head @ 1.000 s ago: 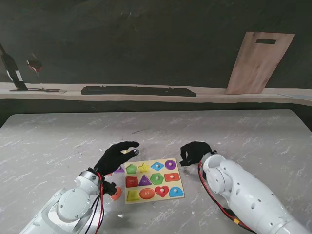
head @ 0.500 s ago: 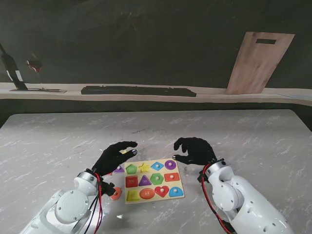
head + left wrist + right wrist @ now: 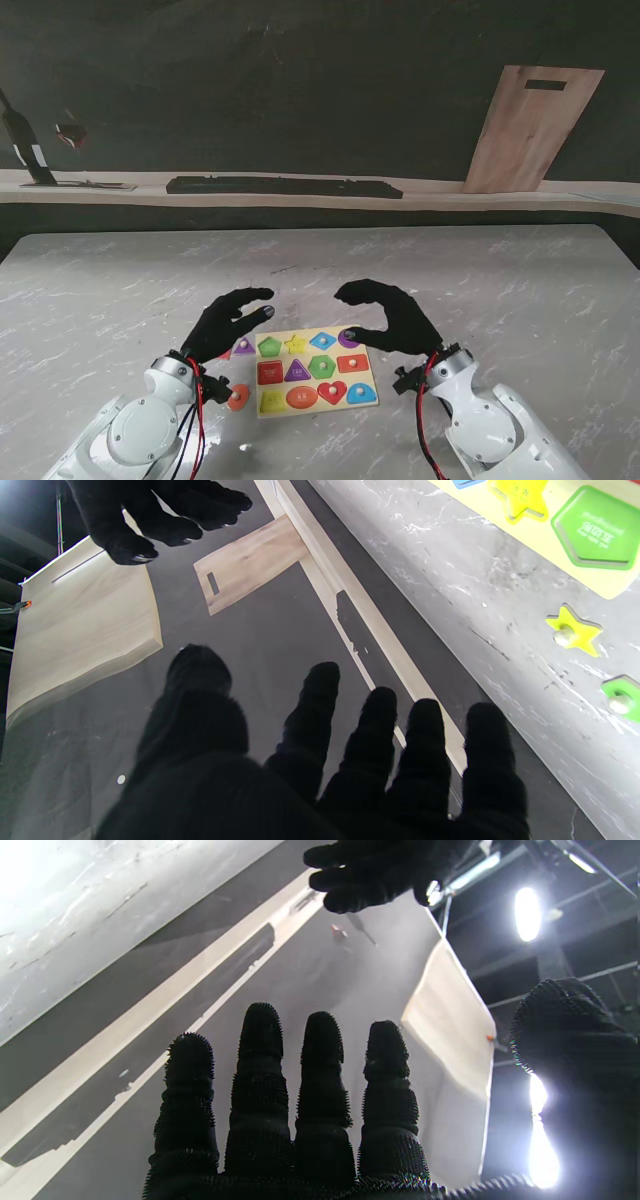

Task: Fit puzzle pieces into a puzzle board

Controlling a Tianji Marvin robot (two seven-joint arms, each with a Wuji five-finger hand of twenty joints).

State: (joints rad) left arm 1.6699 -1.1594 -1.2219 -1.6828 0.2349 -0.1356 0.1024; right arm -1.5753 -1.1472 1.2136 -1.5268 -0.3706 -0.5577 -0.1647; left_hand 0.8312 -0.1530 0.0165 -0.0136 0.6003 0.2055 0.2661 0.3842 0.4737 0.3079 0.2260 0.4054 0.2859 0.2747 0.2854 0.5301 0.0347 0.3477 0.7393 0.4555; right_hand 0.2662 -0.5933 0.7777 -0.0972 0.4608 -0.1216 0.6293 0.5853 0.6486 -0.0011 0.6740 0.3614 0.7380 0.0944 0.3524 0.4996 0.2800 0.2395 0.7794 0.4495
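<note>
The yellow puzzle board point(image 3: 313, 396) lies on the marble table close to me, with coloured shapes seated in its slots. My left hand point(image 3: 228, 322) hovers open just off the board's far left corner, fingers spread and nothing held. My right hand point(image 3: 392, 315) hangs open over the far right corner, partly hiding the purple round piece point(image 3: 347, 338). An orange piece point(image 3: 238, 397), a purple triangle point(image 3: 244, 348) and a red piece point(image 3: 224, 354) lie loose left of the board. The left wrist view shows a loose yellow star point(image 3: 572, 630) and a green piece point(image 3: 622, 697) beside the board's corner point(image 3: 607, 587).
A wooden cutting board point(image 3: 530, 128) leans on the dark back wall at the right. A long black bar point(image 3: 285, 186) rests on the ledge behind the table. Marble table top point(image 3: 480, 290) stretches beyond and beside both hands.
My right hand rose from the table right of the board and swung left over its far right corner, fingers spread. My left hand moved slightly to the left.
</note>
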